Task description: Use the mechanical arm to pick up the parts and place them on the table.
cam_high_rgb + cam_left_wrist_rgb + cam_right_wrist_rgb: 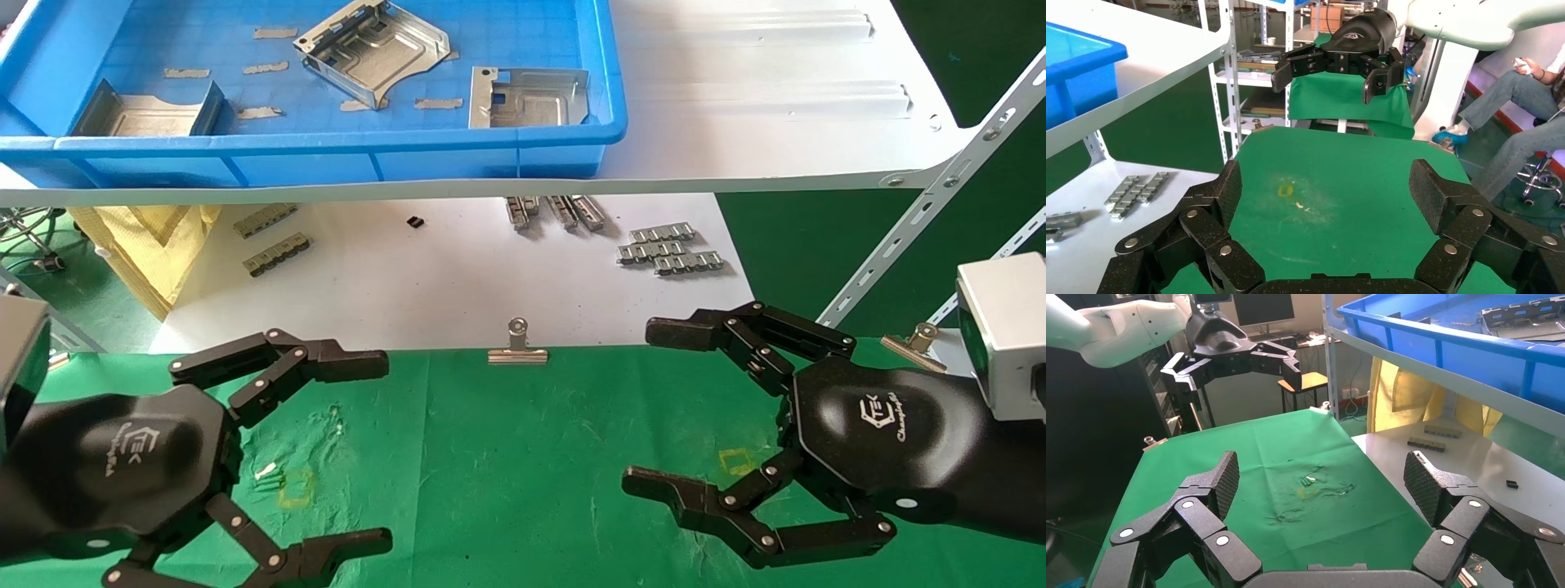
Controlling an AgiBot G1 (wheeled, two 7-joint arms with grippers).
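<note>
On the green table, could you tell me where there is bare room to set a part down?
The green table is bare between the left gripper and the right gripper, below the binder clip. The blue bin above has a few parts in it.

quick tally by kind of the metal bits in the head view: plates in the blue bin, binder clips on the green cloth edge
Silver-grey stamped sheet-metal plates in the blue plastic bin: 3, at and
Silver binder clips at the edge of the green cloth table: 2, at and
Total: 5
</note>
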